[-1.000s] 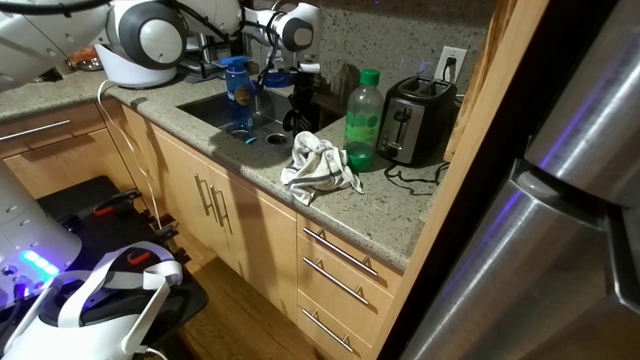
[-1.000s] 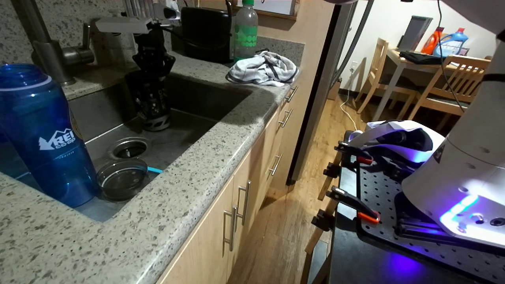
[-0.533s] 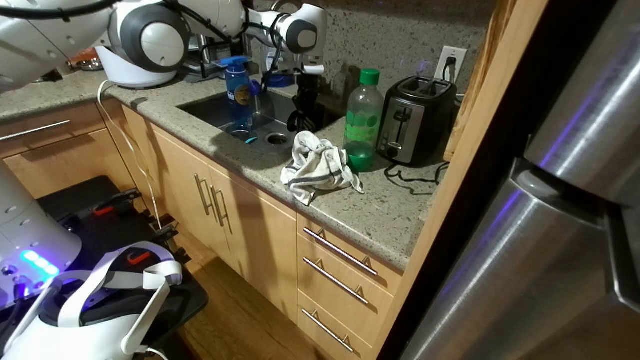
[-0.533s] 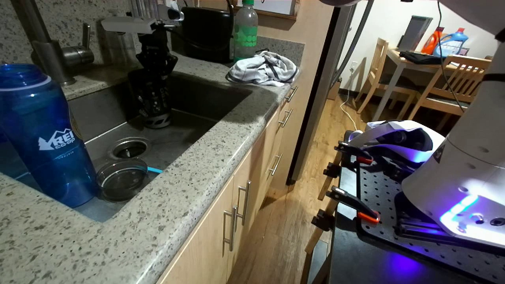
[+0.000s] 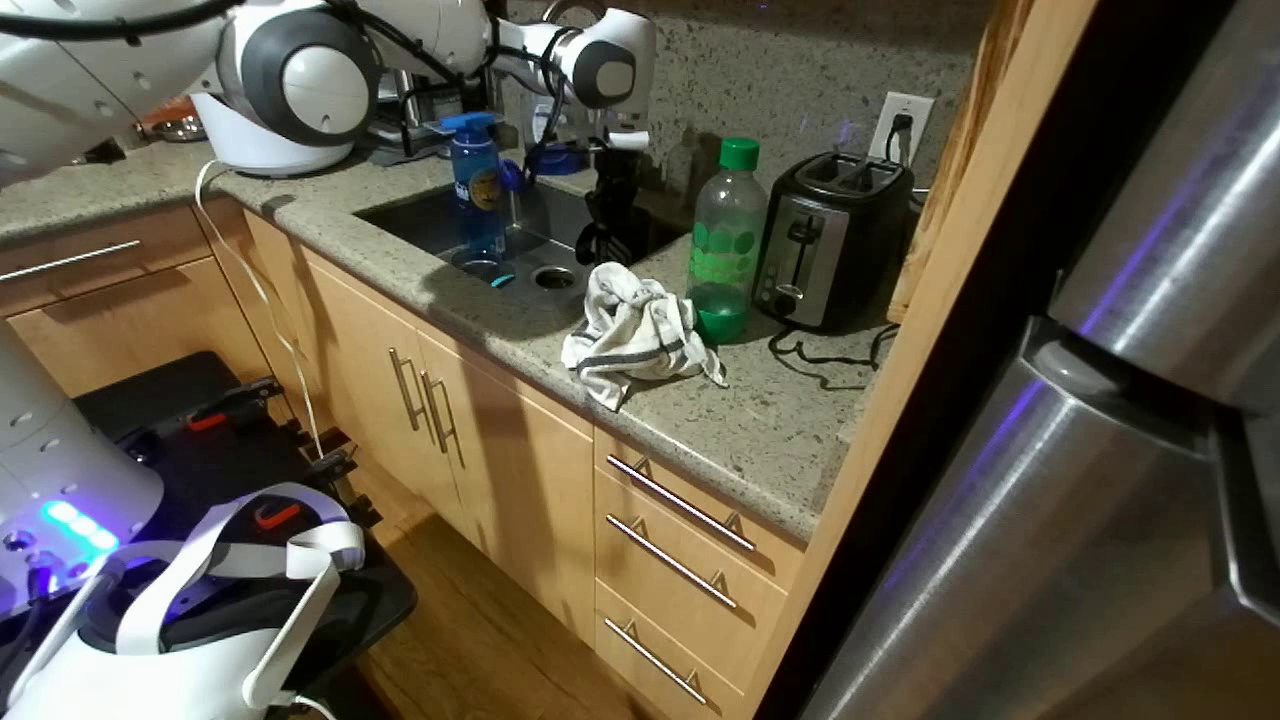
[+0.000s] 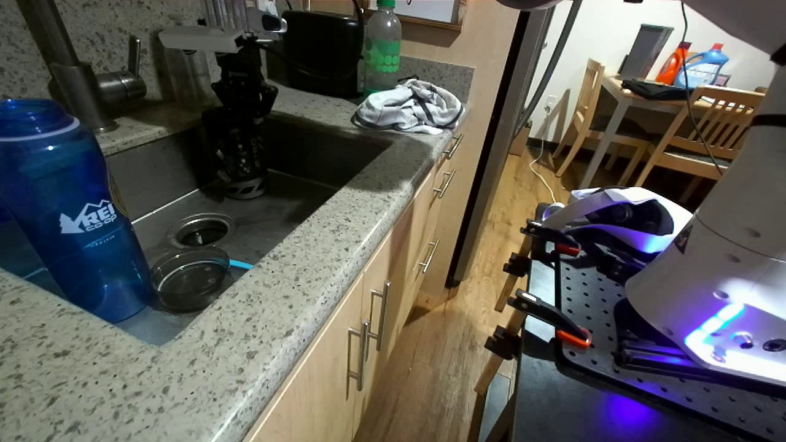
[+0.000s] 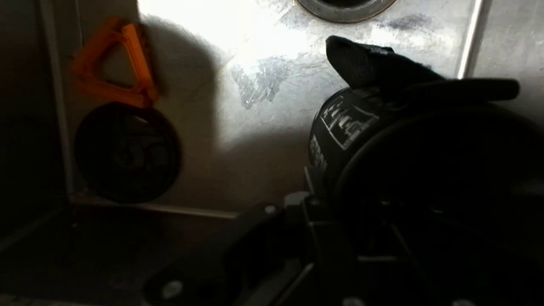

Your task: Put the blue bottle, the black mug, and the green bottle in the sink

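Note:
The black mug [image 6: 236, 150] is down in the sink [image 6: 313, 150], and its dark opening fills the right of the wrist view. My gripper [image 6: 242, 104] is at the mug's upper end. One of its fingers [image 7: 313, 180] lies along the mug's outer wall in the wrist view. Shadow hides the other finger, so how far the jaws stand apart does not show. A blue bottle [image 6: 80, 215] leans in the sink's near corner, away from the gripper. On the counter the green bottle [image 5: 727, 235] stands upright beside the toaster.
A crumpled cloth [image 6: 408, 107] lies between the sink and the green bottle, with the toaster [image 5: 835, 240] behind. The faucet [image 6: 83, 92] rises at the sink's back. An orange triangular piece [image 7: 139, 63], a dark disc [image 7: 127, 153] and a clear round dish [image 6: 190, 279] lie in the basin.
In both exterior views the gripper shifted slightly to the right, the mug going with it, during the earlier half second. Since then both have barely moved. The bottles are where they were.

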Robot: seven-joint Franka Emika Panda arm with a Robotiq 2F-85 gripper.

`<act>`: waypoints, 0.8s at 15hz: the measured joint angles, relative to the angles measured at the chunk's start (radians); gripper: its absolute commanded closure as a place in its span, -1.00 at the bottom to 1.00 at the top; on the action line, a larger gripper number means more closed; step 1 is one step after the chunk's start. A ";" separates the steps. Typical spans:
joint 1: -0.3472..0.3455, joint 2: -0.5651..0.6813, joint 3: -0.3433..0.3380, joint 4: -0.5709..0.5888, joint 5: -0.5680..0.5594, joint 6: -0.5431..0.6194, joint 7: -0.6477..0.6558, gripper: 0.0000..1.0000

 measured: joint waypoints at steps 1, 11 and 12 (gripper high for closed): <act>0.000 0.000 0.000 0.000 0.000 0.000 0.000 -0.21; -0.002 -0.035 -0.003 0.001 -0.002 -0.001 -0.002 -1.00; -0.002 -0.048 -0.010 -0.001 -0.007 -0.007 0.000 -1.00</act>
